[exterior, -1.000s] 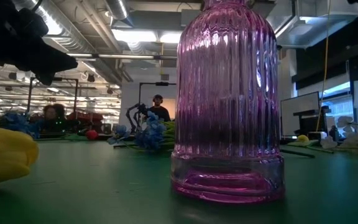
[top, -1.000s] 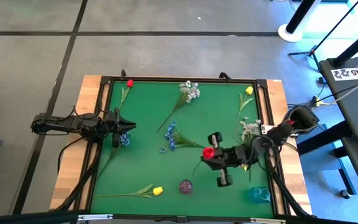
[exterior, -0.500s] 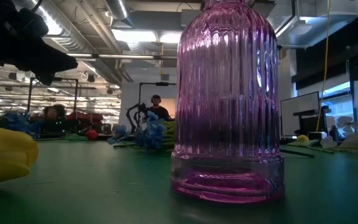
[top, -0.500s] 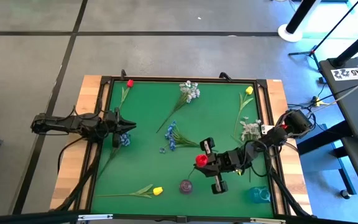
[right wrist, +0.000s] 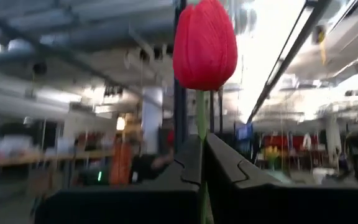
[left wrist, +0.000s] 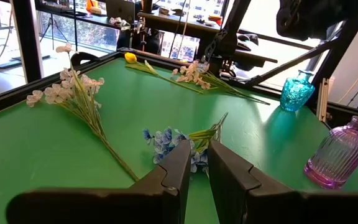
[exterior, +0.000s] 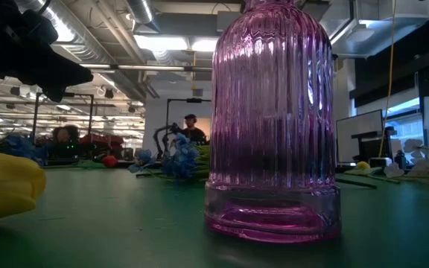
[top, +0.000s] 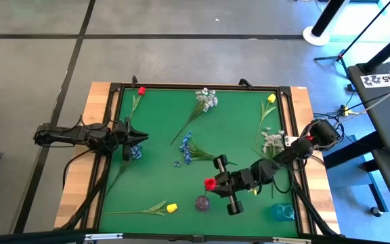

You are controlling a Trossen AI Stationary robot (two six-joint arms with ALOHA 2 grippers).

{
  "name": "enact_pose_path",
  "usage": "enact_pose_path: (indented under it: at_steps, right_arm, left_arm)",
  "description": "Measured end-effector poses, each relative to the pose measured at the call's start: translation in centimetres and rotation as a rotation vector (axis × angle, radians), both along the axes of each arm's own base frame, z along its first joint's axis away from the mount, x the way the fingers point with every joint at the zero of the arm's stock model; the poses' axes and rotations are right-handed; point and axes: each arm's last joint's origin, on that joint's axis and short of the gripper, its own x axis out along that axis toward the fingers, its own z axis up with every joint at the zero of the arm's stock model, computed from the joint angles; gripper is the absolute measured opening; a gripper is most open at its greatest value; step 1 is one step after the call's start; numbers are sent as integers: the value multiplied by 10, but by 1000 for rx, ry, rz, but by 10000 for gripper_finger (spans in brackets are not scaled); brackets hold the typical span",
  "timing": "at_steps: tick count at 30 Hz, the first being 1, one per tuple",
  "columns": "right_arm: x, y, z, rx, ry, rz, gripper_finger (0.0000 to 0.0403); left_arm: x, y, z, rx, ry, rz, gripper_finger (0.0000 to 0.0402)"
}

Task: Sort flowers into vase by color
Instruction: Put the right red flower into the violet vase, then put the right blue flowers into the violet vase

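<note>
The right end effector, low and right of centre in the overhead frame, is clenched on the stem of a red tulip; in its wrist view the two dark fingers pinch the green stem with the bud standing upright above them. Over the past second this arm has carried the bud leftward and down the frame, from well right of the purple glass vase to a spot just above it in the picture, so the flower looks close to lined up with the vase mouth and insertion appears to be the next step. The low view shows that ribbed vase still empty and unmoved. The left end effector waits at the left edge of the green tabletop, unchanged, its fingers nearly closed with only a narrow gap and nothing held, pointing at a blue blossom spray. Still lying loose on the mat are a second red tulip at upper left, a whitish spray at top centre, a yellow tulip at upper right, another yellow tulip at the bottom, and more blue blossoms near centre. A teal vase stands at lower right.
</note>
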Motion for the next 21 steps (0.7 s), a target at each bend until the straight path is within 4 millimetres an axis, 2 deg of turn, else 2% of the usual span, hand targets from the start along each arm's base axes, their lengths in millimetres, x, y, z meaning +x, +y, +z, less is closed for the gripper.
enact_pose_path:
  at_steps: [7, 10, 16, 21]
  right_arm:
    - [9, 3, -21, -66, 229, -32, 61]
    - [8, 3, -24, -117, 332, -39, 90]
    - [-2, -3, -5, -258, 655, -51, 136]
    - [-17, -13, 6, -355, 960, -87, 159]
  left_arm:
    - [0, 0, 0, 0, 0, 0, 53]
    - [0, 0, 0, 0, 0, 0, 53]
    - [0, 0, 0, 0, 0, 0, 53]
    - [0, 0, 0, 0, 0, 0, 53]
